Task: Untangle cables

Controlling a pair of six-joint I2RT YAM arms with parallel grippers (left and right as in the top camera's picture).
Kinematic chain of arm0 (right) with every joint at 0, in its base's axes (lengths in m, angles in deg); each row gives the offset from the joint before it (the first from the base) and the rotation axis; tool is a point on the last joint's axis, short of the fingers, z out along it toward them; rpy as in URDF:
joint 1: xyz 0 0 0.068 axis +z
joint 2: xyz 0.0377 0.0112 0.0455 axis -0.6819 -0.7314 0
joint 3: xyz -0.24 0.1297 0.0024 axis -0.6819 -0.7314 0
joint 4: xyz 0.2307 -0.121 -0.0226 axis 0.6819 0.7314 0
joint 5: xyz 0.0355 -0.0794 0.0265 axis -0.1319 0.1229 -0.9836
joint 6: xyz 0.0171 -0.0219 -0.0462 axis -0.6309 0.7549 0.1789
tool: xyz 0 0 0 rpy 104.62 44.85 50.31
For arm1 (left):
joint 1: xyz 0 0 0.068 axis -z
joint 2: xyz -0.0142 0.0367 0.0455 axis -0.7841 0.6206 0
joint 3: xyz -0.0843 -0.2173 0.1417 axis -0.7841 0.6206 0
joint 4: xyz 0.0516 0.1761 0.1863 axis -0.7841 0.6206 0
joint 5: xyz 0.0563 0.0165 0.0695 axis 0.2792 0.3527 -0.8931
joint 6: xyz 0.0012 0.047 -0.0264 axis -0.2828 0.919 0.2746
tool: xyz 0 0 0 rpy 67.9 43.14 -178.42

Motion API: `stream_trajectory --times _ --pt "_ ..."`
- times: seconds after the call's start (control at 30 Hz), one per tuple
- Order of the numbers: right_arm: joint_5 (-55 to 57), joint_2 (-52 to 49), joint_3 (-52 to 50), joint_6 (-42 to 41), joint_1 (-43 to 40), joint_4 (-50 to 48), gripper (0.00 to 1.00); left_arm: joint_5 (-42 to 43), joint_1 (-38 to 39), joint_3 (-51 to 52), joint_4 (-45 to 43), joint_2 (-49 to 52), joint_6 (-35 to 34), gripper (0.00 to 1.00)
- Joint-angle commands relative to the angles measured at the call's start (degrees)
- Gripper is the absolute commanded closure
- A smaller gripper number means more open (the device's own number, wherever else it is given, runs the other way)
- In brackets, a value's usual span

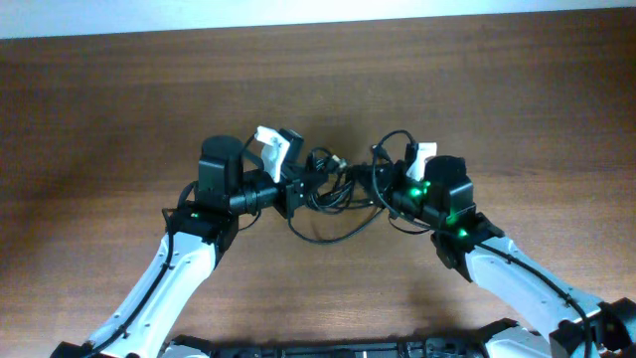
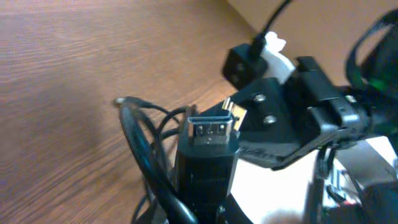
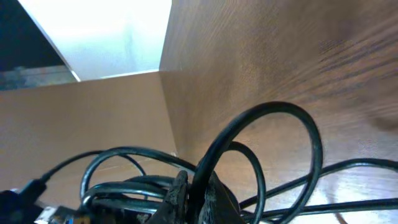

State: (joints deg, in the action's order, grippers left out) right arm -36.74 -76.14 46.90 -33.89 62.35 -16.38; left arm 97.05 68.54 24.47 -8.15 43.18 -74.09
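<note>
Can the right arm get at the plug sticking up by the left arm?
Probably not as things stand: the right fingers are shut on a cable loop and would have to release first. The plug itself stands exposed.

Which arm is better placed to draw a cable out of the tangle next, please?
Left, probably: the left gripper holds a plug end, free to draw out; the right gripper pinches only a loop.

Soft, even light falls on the brown wood-grain counter (image 1: 119, 99) in the overhead view, and the thin black cables (image 1: 338, 189) cast only faint shadows. In the right wrist view, a pale patch (image 3: 106, 37) at upper left is blown out white. The left wrist view blurs toward its right edge.
</note>
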Motion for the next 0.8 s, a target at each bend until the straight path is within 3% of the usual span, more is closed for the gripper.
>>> stream_trajectory --times 0.0,0.2,0.33,0.4,0.43,0.47,0.6,0.77 --pt "-6.7 0.4 -0.1 2.8 -7.7 -2.3 0.96 -4.7 -4.4 -0.4 2.3 0.2 -2.2 1.0" --pt "-23.9 0.4 -0.1 5.4 -25.2 -21.1 0.96 -11.9 -15.5 -0.4 12.3 0.2 -7.6 1.0" --pt "-29.2 0.4 -0.1 5.4 -30.4 -22.1 0.96 -11.0 -17.5 -0.4 11.5 0.2 -8.2 1.0" --pt "-30.7 0.4 -0.1 5.5 -30.1 -19.7 0.88 -9.6 -17.4 -0.4 9.4 0.2 -8.2 1.0" --pt "-30.8 0.4 -0.1 5.5 -29.7 -18.7 0.76 -8.2 -17.4 -0.4 7.9 0.2 -8.2 1.0" --pt "-30.7 0.4 -0.1 5.4 -29.0 -17.6 0.71 -6.1 -17.4 -0.4 6.1 0.2 -8.1 1.0" --pt "-30.2 0.4 -0.1 6.1 -22.8 -17.0 0.66 3.0 -16.5 -0.4 -1.0 0.2 -2.4 1.0" --pt "-24.5 0.4 -0.1 8.0 -12.1 -17.0 0.65 4.0 -11.8 -0.4 -2.4 0.2 0.0 1.0"
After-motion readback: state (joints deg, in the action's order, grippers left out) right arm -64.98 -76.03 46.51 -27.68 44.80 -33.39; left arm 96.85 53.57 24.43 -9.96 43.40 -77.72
